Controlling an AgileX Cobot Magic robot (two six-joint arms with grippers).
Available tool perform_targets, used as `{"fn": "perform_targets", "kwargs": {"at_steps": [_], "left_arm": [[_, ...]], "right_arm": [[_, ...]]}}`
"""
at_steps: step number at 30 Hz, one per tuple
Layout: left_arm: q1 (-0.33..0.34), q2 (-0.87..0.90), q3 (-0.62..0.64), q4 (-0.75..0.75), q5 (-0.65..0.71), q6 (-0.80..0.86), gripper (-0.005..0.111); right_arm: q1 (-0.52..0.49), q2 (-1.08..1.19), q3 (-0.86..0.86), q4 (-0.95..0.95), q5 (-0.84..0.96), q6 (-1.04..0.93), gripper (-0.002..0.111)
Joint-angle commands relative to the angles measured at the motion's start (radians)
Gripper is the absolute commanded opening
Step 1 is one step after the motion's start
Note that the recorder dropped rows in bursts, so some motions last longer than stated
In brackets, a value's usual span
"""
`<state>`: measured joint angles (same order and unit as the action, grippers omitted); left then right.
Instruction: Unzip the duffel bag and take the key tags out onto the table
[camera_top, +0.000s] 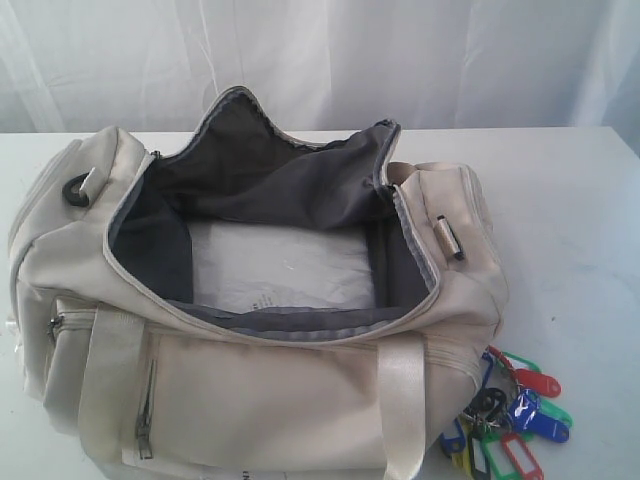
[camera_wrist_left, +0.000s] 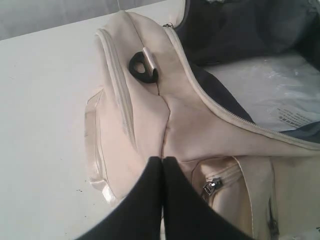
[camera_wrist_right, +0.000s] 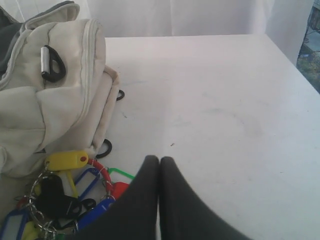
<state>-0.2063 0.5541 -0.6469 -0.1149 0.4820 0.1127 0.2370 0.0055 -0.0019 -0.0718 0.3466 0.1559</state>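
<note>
Key tags (camera_top: 510, 415) on table (camera_top: 570, 220) — left claw (camera_wrist_left: 162, 159), right claw (camera_wrist_right: 159, 159) pinched closed.

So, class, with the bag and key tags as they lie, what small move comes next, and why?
Probably draw both tools back: the left tool and right tool are shut and empty. The duffel bag gapes unzipped and the key tags lie on the table beside it, so nothing seems left.

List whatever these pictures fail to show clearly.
- The key tags: the exterior view's bottom edge cuts the bunch off. In the right wrist view the right gripper covers part of it.
- Print on the white sheet inside the bag: left wrist view, too small to read.
- Both arms: absent from the exterior view.
</note>
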Motion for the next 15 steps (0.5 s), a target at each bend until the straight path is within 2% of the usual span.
{"fn": "perform_targets", "kwargs": {"at_steps": [1,5,7,9,12,13,15], "left_arm": [[-0.005,-0.006,0.007,-0.011,0.003,-0.001,0.000],[-0.005,-0.006,0.007,-0.013,-0.006,-0.008,0.000],[-0.005,-0.011,0.017,-0.033,-0.064,-0.008,0.000],[-0.003,-0.050,0.083,-0.035,-0.198,-0.008,0.000],[0.019,-0.178,0.301,-0.089,-0.469,-0.009,0.000],[0.032,-0.207,0.347,-0.110,-0.509,-0.016,0.000],[0.100,-0.303,0.487,-0.137,-0.566,-0.082,0.000]], "right_arm": [[0.000,-0.005,0.002,-0.010,-0.002,-0.007,0.000],[0.000,-0.005,0.002,-0.010,-0.002,-0.007,0.000],[0.000,-0.005,0.002,-0.010,-0.002,-0.007,0.000],[0.000,-0.005,0.002,-0.010,-0.002,-0.007,0.000],[0.000,-0.005,0.002,-0.010,-0.002,-0.007,0.000],[0.000,-0.005,0.002,-0.010,-0.002,-0.007,0.000],[0.000,-0.005,0.002,-0.010,-0.002,-0.007,0.000]]}}
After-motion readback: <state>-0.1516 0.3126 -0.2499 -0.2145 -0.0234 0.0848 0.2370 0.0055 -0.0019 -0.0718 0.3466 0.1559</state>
